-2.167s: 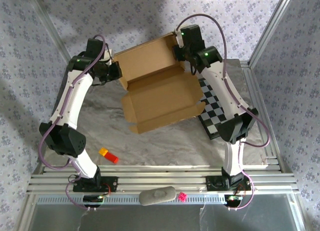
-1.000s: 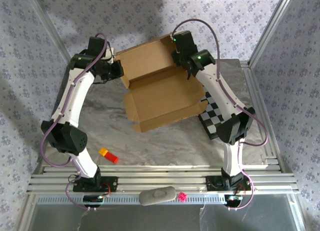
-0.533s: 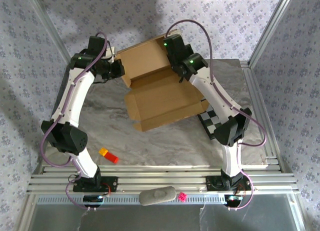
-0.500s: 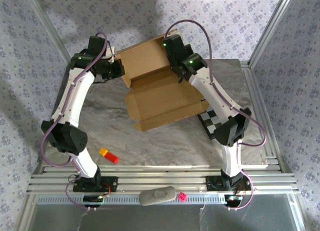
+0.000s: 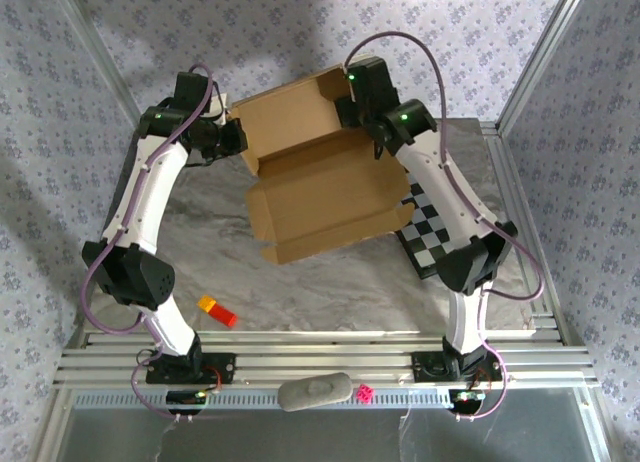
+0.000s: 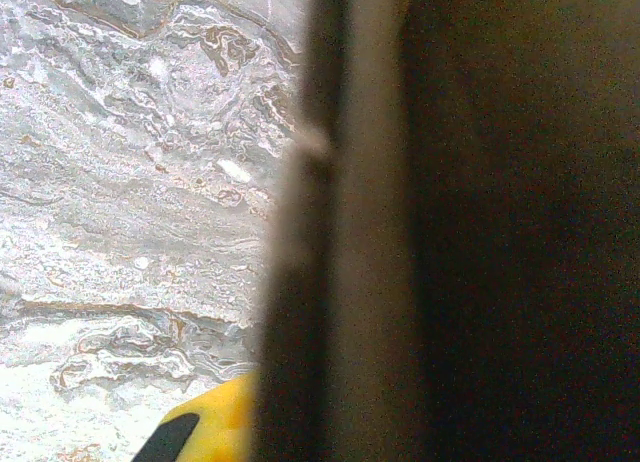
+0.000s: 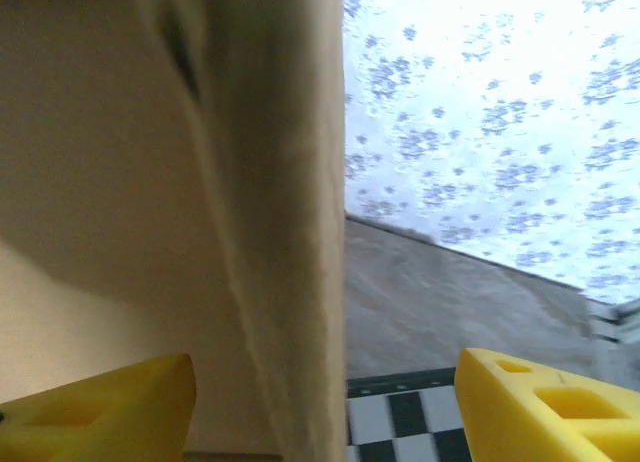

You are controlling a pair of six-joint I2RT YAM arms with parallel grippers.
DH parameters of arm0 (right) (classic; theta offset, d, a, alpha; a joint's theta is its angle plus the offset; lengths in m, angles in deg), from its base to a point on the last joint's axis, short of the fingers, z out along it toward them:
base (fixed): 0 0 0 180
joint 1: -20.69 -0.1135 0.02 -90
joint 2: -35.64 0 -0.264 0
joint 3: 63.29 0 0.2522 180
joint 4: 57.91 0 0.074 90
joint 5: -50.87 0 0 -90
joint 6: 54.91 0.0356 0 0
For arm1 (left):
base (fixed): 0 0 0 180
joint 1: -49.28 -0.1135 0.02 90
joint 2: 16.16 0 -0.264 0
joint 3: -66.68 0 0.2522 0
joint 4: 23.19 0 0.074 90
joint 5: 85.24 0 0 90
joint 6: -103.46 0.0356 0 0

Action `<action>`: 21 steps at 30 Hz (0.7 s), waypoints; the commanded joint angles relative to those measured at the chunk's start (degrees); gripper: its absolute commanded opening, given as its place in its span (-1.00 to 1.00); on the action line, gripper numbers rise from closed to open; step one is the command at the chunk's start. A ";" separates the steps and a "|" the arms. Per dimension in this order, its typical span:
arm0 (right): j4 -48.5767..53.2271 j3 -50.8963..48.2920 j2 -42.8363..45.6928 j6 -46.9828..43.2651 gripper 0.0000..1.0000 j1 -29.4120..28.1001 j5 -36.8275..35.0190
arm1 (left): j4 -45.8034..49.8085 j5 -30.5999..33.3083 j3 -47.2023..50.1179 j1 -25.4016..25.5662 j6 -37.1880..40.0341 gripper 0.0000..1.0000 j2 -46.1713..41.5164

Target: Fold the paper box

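Cardboard, dark and blurred, hides most of the left wrist view. We make out one yellow fingertip (image 6: pixel 200 432) at the lower edge, and we judge the left end effector (image 5: pixel 237 142) closed narrow on the paper box (image 5: pixel 325 197), upper centre on the marbled table (image 5: pixel 320 292). The right end effector (image 7: pixel 320 412) stands wide, straddling the raised lid's edge. A checkered board (image 5: pixel 420 244) lies half hidden under the box. Floral-papered walls (image 5: pixel 100 42) enclose the table.

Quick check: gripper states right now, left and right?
Left gripper: closed on the paper box.
Right gripper: open, fingers either side of the box's edge, not gripping.
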 commanded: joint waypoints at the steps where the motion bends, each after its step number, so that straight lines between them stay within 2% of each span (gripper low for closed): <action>1: 1.95 2.64 4.30 5.98 0.48 1.21 9.05 | -0.37 -0.59 -1.58 -0.25 -0.98 -1.00 0.93; 6: 2.11 -0.90 9.37 16.09 0.51 6.13 13.21 | -0.91 -0.94 -1.38 -0.66 -2.01 -1.00 1.28; 10: -1.15 -12.01 17.79 22.73 0.51 9.74 12.16 | -2.66 -1.64 0.56 -1.86 -5.07 -1.00 0.55; 13: -6.83 -25.88 26.20 30.44 0.52 13.04 14.64 | -4.15 -1.95 3.63 -2.77 -8.05 -1.00 -0.11; 16: -11.92 -40.87 33.80 39.07 0.52 14.82 20.79 | -6.00 -1.93 6.43 -3.56 -11.44 -1.00 -0.86; 19: -21.18 -55.93 40.80 45.51 0.54 14.20 28.92 | -8.06 -1.78 9.14 -3.85 -13.73 -1.00 -1.59; 21: -28.75 -66.19 45.24 48.49 0.58 11.66 32.51 | -8.60 -1.55 10.75 -3.85 -14.38 -1.00 -1.77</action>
